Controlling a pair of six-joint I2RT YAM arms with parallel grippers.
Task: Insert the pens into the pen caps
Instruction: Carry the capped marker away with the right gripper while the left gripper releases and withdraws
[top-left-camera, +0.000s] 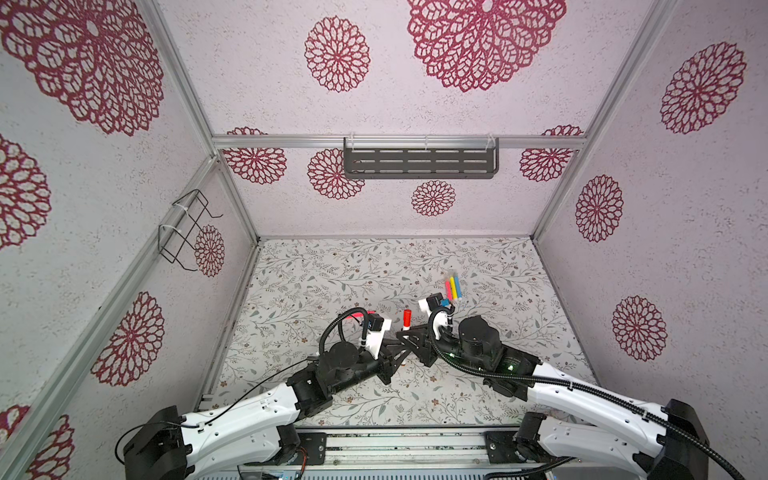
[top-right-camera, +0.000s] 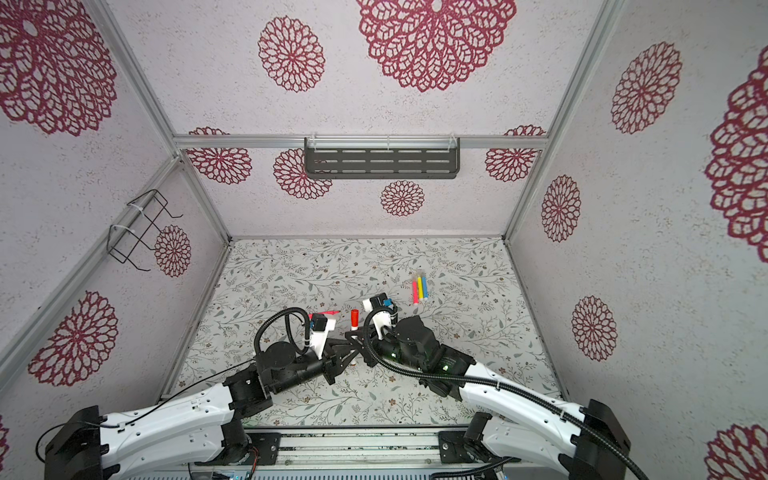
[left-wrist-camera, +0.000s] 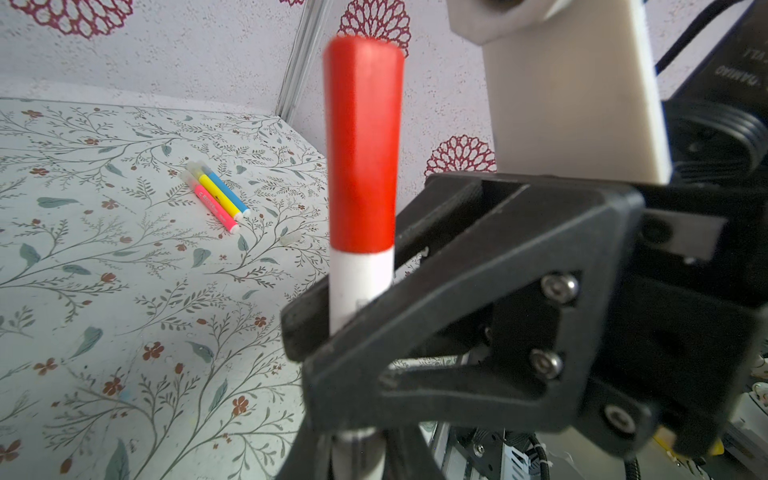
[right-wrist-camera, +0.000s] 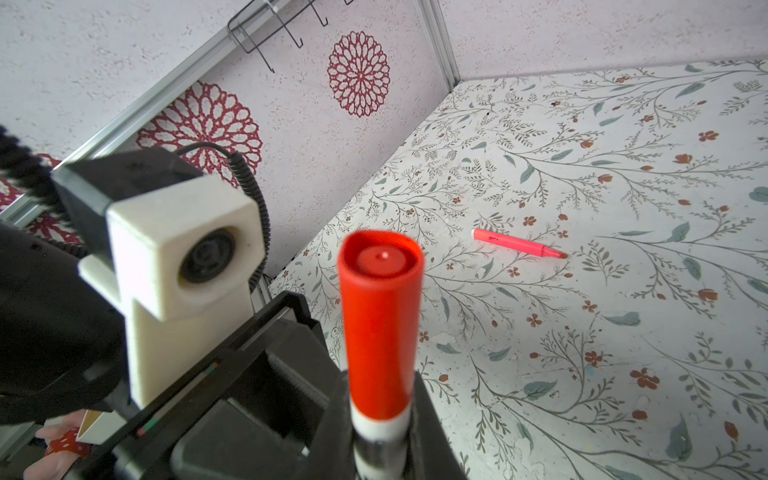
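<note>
Left fingers (right-wrist-camera: 282, 332) and right fingers (left-wrist-camera: 478, 257) are clamping one red-capped pen (top-left-camera: 407, 318). Three pens (top-left-camera: 453, 286) are lying together, one pink pen (right-wrist-camera: 517, 244) apart

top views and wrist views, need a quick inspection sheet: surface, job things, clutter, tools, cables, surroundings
surface: floral-print tabletop, no spill seen
job's things: red-capped pen upright between both tools; pink, yellow and blue pens side by side, pale caps on; uncapped pink pen lying alone; what looks like a loose pale cap on the tabletop
clutter: nothing seen
tools: left tool and right tool both shut on the red-capped pen's white barrel
cables: black conduit loop over the left wrist; conduit along the right arm; neither touches the pens
surroundings: slotted shelf on the back wall; wire rack on the left wall
</note>
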